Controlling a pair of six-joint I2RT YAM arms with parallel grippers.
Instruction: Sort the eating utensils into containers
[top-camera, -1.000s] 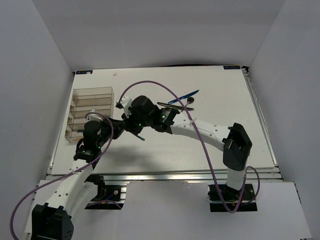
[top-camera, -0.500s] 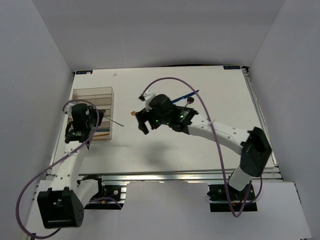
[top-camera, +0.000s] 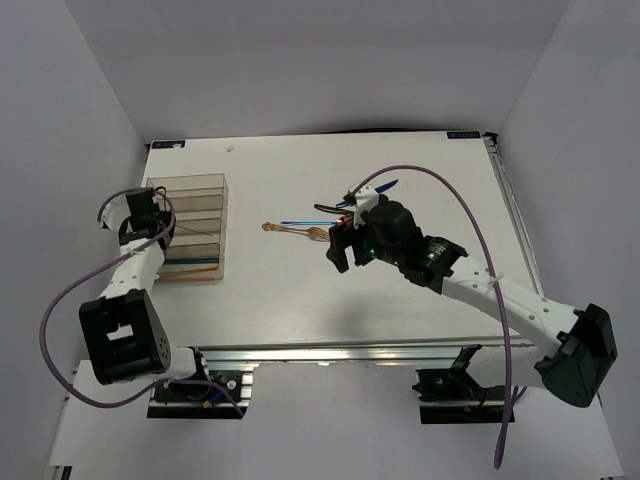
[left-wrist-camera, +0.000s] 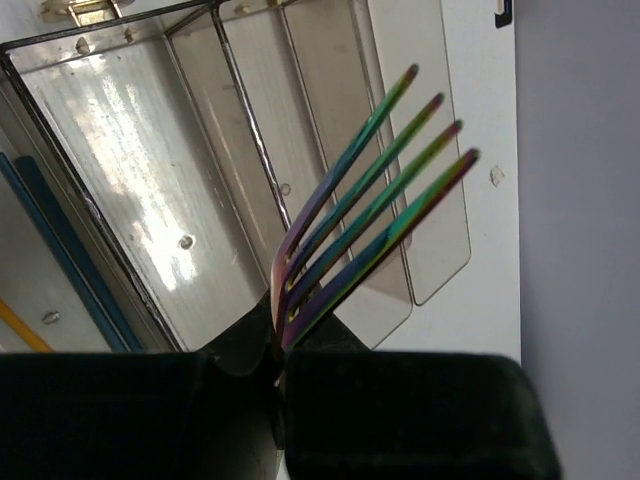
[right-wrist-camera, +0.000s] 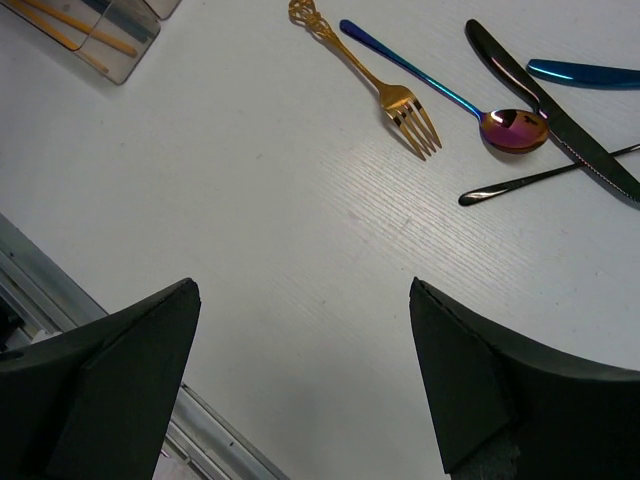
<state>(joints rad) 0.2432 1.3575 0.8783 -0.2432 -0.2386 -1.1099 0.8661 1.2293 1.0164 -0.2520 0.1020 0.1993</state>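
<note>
My left gripper (left-wrist-camera: 278, 360) (top-camera: 158, 222) is shut on the iridescent rainbow fork (left-wrist-camera: 370, 200), whose tines point out over the clear brownish organiser (left-wrist-camera: 160, 170) (top-camera: 195, 185). My right gripper (right-wrist-camera: 302, 290) (top-camera: 338, 252) stands open over bare table, with nothing between its fingers. Beyond it lie a gold fork (right-wrist-camera: 375, 85) (top-camera: 295, 229), an iridescent spoon (right-wrist-camera: 515, 128), a black knife (right-wrist-camera: 560, 120), a blue knife (right-wrist-camera: 585, 72) and a thin dark handle (right-wrist-camera: 540, 180). Orange sticks (right-wrist-camera: 75, 25) (top-camera: 190, 268) lie in the organiser's nearest compartment, and a blue piece (left-wrist-camera: 60, 250) lies in the same one.
The loose cutlery forms a cluster mid-table, right of the organiser. White walls enclose the table on three sides. A metal rail (top-camera: 350, 350) (right-wrist-camera: 60, 300) runs along the near edge, and purple cables loop above both arms.
The two grippers met mid-table a second ago. My left arm has since swung left to the organiser with the rainbow fork. My right gripper has opened and drawn back to the right.
</note>
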